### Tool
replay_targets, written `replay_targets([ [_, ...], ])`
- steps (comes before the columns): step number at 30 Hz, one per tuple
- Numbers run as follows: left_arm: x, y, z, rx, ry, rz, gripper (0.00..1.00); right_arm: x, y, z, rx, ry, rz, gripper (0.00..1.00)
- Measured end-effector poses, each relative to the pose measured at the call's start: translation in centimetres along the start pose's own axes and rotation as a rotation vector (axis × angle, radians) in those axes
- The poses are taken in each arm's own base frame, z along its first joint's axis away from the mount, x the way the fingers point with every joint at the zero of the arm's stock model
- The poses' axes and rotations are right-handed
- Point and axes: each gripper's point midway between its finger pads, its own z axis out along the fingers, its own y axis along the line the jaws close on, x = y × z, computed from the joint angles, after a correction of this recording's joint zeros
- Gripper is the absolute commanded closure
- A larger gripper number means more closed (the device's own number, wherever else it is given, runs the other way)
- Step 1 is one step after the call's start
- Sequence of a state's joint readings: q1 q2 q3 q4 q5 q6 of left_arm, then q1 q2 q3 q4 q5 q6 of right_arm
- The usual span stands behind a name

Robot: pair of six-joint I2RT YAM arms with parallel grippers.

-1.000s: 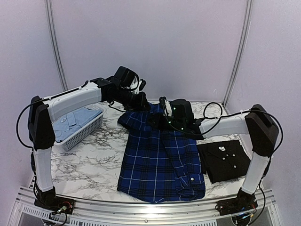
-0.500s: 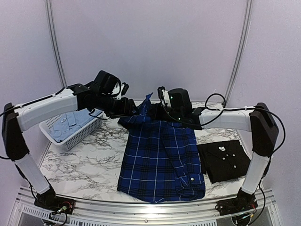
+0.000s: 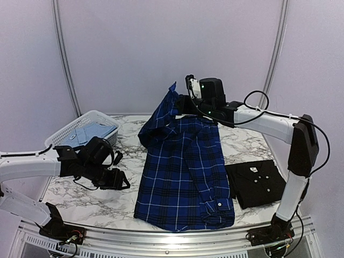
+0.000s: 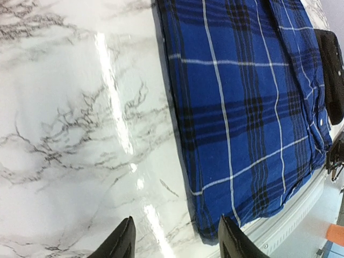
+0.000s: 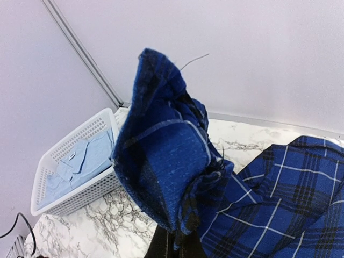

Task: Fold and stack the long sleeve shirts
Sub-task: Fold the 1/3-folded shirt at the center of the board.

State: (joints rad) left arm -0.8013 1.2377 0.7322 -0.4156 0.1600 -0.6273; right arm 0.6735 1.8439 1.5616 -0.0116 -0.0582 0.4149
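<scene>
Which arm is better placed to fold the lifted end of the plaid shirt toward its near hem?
Right, probably. The right hand is shut on the raised far end of the plaid shirt. The left hand is open and holds nothing, low over the table beside the shirt's edge.

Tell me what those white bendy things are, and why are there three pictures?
They are two robot arms bolted to a marble table. Each arm ends in a two-finger pincher. The big picture is taken from above and behind the arms. The other two come from little cameras on their wrists.

The right pincher is shut on the far end of a blue checked shirt and holds it up in the air, while the rest of the shirt lies flat. The left pincher is open and empty, low over the table beside that shirt.

A folded black shirt lies on the right. A white basket at the back left holds a pale blue shirt.
</scene>
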Motion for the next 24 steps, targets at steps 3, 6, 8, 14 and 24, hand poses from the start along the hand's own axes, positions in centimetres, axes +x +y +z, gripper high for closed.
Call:
replay_targets([
  [3,2.4,-0.2,0.3,0.026,0.034,-0.001,0.51,-0.8,-0.4,0.0,0.009,-0.003,-0.02,1.0],
  [6,4.5,-0.5,1.1,0.043,0.07,0.0,0.53,-1.3,-0.6,0.0,0.018,0.003,-0.037,1.0],
  [8,5.7,-0.8,1.7,0.054,0.098,0.0,0.55,-1.8,-0.6,0.0,0.02,0.001,-0.048,1.0],
  [14,7.3,-2.5,3.3,0.095,0.149,0.01,0.61,-3.4,-0.1,-0.5,0.02,-0.01,-0.079,1.0],
  [24,8.4,-3.0,5.0,0.09,0.184,0.004,0.71,-3.7,-0.2,-0.8,0.035,0.008,-0.114,1.0],
])
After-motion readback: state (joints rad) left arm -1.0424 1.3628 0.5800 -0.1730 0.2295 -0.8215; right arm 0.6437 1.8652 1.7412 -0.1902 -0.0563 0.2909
